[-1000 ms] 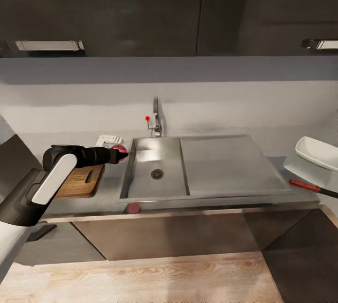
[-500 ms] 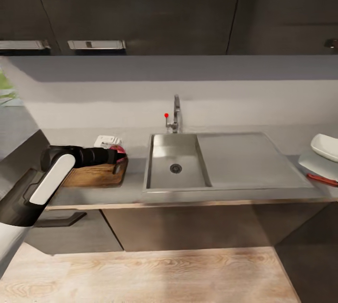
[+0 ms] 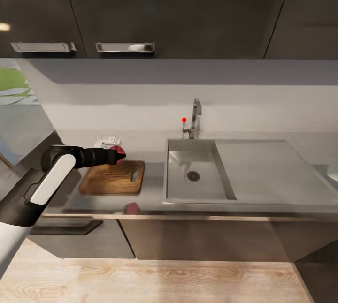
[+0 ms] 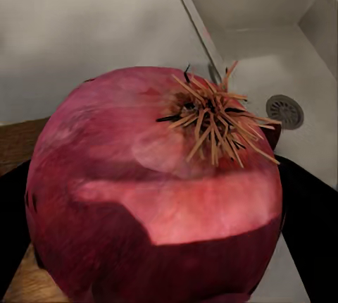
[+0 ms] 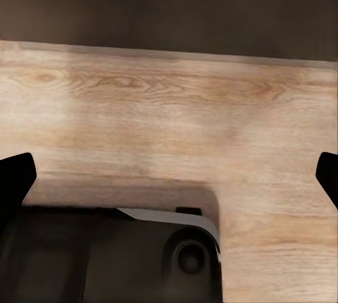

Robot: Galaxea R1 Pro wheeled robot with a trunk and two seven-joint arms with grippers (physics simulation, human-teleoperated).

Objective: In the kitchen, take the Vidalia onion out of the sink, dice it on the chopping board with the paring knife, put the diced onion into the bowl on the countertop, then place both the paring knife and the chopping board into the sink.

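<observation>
Above the chopping board (image 3: 112,178), the left gripper (image 3: 117,155) is clamped on the red-skinned onion (image 4: 158,190). Over the last second the view has swung left, so the board, earlier half hidden by the arm, now lies fully visible beside the sink (image 3: 199,178). Setting the onion down for dicing looks next; the right gripper (image 5: 169,176) hangs apart over the floor
</observation>
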